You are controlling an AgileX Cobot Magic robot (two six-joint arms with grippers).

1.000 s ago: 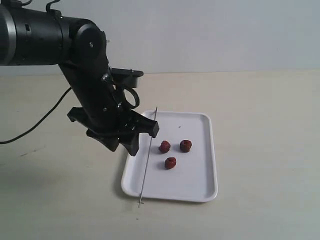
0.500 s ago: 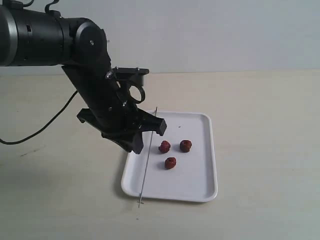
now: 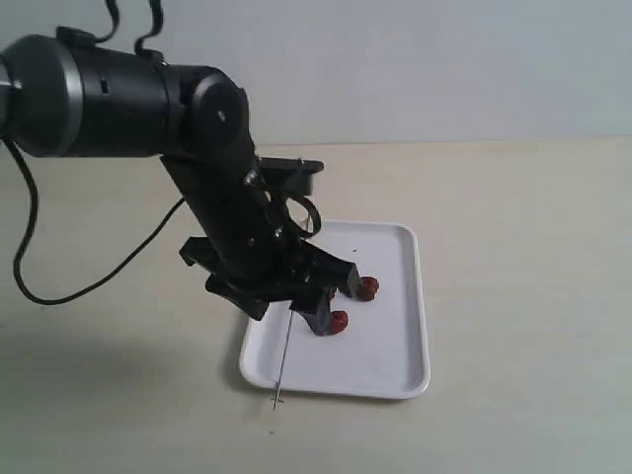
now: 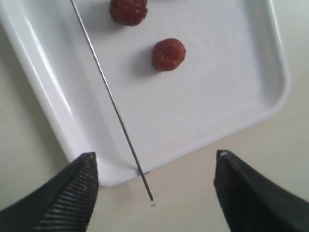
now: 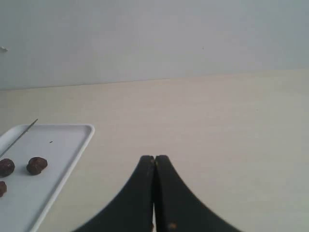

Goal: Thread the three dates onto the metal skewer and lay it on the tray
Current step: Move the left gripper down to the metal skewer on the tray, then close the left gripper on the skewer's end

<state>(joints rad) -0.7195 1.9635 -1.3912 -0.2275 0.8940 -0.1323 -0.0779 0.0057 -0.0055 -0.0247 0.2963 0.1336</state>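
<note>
The white tray point(image 3: 387, 367) lies on the table with the dates loose on it. Two dates point(image 3: 367, 287) point(image 3: 339, 321) show in the exterior view; my left gripper hides the third. The metal skewer point(image 3: 283, 357) lies bare along the tray's left side, its near end poking over the rim. My left gripper point(image 3: 286, 314) hangs open just above it, with the rod point(image 4: 113, 104) running between the spread fingers point(image 4: 79, 186) and touching neither. Two dates point(image 4: 168, 54) point(image 4: 128, 10) lie beyond the rod. My right gripper point(image 5: 154, 158) is shut and empty, off to the tray's point(image 5: 63, 145) right.
A black cable point(image 3: 99, 281) trails across the beige table on the left. A plain pale wall point(image 3: 444, 69) stands behind the table.
My left arm has swung right and down over the tray's left side, covering one date and the skewer's far part. Skewer and dates have not moved.
</note>
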